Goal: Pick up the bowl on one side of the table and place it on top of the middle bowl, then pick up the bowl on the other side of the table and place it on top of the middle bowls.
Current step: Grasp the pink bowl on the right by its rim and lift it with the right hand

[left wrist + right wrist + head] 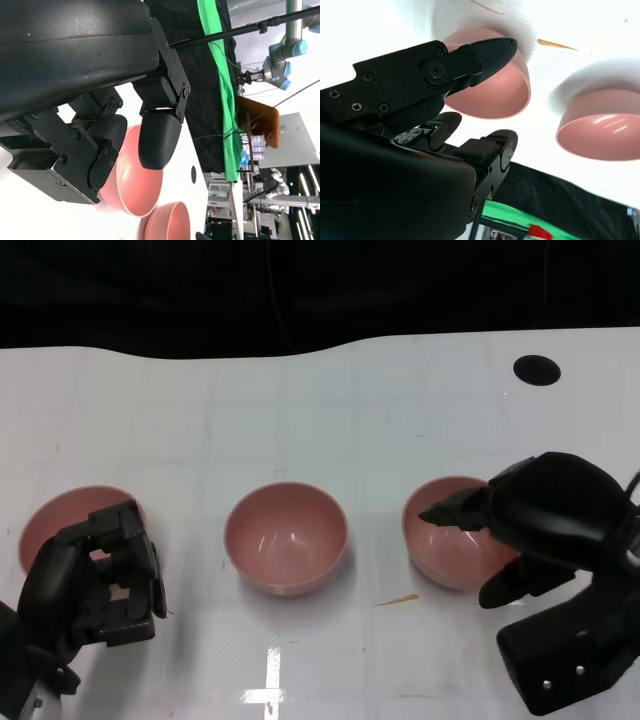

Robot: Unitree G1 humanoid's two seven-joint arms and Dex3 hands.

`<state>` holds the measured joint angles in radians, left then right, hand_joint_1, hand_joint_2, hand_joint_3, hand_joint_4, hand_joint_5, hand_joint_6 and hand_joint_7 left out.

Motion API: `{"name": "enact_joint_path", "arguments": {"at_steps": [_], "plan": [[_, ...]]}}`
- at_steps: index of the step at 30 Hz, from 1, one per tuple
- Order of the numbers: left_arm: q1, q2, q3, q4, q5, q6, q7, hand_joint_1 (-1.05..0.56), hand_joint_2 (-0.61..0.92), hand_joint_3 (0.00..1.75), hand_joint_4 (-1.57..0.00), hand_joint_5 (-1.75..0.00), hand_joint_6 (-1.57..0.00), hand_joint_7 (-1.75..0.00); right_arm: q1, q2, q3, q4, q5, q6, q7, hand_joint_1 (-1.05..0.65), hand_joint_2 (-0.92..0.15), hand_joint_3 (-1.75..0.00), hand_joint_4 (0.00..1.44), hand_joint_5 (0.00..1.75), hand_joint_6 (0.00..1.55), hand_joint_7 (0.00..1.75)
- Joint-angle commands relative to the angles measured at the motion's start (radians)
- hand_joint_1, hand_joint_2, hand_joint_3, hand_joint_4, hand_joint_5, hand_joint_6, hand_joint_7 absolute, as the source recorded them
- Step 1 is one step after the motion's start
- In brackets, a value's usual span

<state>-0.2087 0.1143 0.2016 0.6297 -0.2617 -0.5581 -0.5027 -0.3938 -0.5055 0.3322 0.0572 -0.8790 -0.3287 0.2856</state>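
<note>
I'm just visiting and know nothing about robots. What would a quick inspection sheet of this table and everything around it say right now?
Surface: white table, with a black round spot near its far right.
Job's things: three pink bowls in a row, none stacked: left bowl, middle bowl, right bowl.
Clutter: a thin tan sliver lies between the middle and right bowls.
Robot hands: left robot hand sits at the left bowl, holding nothing; right robot hand has fingers over the right bowl's rim, grip unclear.
Cables: thin wires hang in the background.
Surroundings: black backdrop, green cloth, another robot arm.
</note>
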Motion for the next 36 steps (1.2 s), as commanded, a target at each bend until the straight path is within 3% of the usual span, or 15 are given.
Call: {"name": "enact_joint_path", "arguments": {"at_steps": [1, 13, 36], "plan": [[0.01, 0.011, 0.007, -0.005, -0.009, -0.001, 0.003, 0.14, 0.46, 1.63, -1.11, -1.75, -0.88, -1.75, -0.026, -0.004, 0.028, 0.023, -0.018, 0.016, 0.0, -0.99, -0.92, -0.04, 0.63, 0.01, 0.5, 0.02], [0.016, 0.013, 0.006, -0.015, -0.007, -0.002, 0.005, 0.13, 0.47, 1.61, -1.09, -1.75, -0.87, -1.75, -0.093, 0.026, 0.106, 0.106, -0.037, 0.063, 0.01, -0.92, -0.92, -0.08, 0.64, 0.01, 0.54, 0.02], [0.023, 0.011, 0.005, -0.031, -0.012, 0.009, 0.007, 0.13, 0.45, 1.65, -1.11, -1.75, -0.89, -1.75, -0.183, 0.098, 0.202, 0.381, -0.046, -0.002, -0.191, -0.85, -0.92, -0.07, 0.74, 0.05, 0.63, 0.03]]}}
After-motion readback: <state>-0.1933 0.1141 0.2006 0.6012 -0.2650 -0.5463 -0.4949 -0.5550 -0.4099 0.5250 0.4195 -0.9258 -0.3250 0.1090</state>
